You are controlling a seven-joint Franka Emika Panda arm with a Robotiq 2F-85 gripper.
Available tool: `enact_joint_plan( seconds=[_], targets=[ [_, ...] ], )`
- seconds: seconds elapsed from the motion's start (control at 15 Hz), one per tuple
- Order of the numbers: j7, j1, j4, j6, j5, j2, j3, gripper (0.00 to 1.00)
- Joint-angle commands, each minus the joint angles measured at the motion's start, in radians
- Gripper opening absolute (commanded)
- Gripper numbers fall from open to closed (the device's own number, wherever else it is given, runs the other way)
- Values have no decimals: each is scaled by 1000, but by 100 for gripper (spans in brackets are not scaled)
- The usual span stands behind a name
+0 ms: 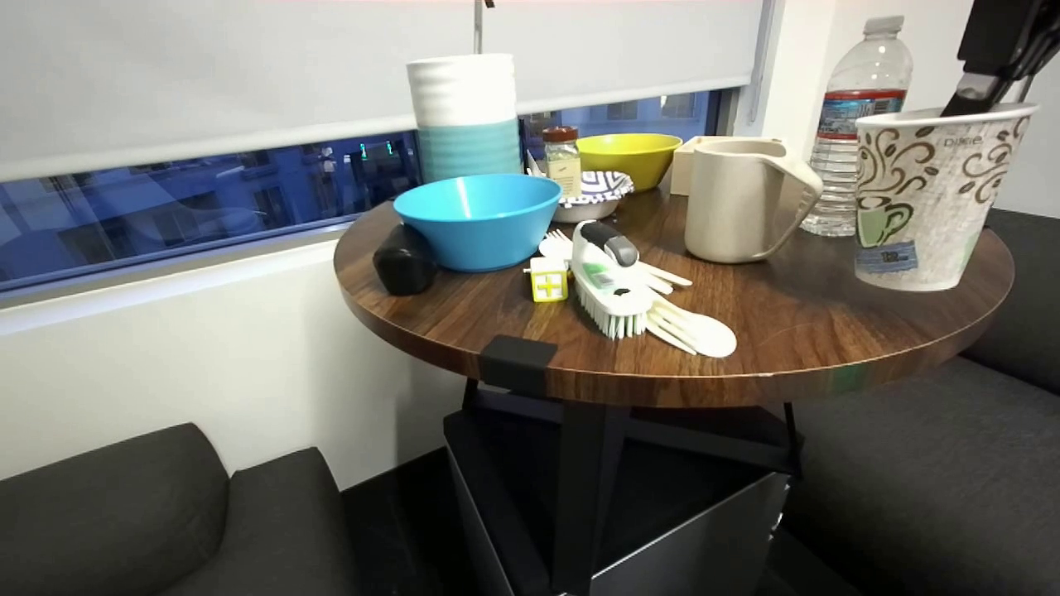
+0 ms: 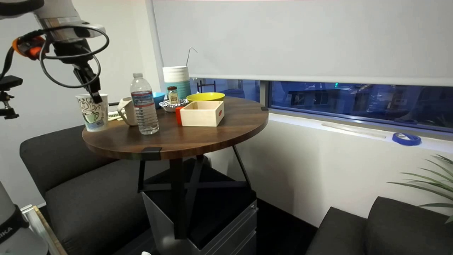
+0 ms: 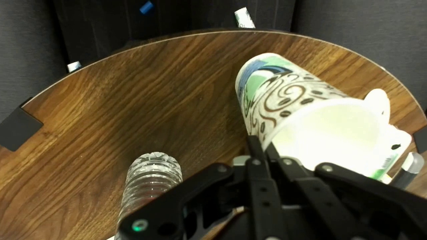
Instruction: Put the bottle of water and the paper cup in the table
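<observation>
Paper cup [image 1: 927, 203], glossy plastic bottle [image 2: 144, 106]

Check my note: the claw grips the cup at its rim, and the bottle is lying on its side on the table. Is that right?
Not quite. The bottle is standing upright on the table, not lying on its side, as both exterior views show. The claw does grip the cup at its rim.

A pale blind [image 2: 300, 39] partly covers the bluish window [image 2: 354, 100].
</observation>
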Motion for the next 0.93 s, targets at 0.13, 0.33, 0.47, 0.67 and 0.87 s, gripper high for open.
enact_joint_plan(
  seconds=[0.13,0.33,0.47,0.67,0.87],
  targets=[
    [-41,16,-1,33,23,13,-10,28],
    [-58,17,-1,34,28,-4,-24,42],
    [-72,12,1,30,19,-22,-33,56],
    [-96,6,28,17,6,-38,-48,77],
    [-141,17,94,-15,25,-48,-93,97]
  ],
)
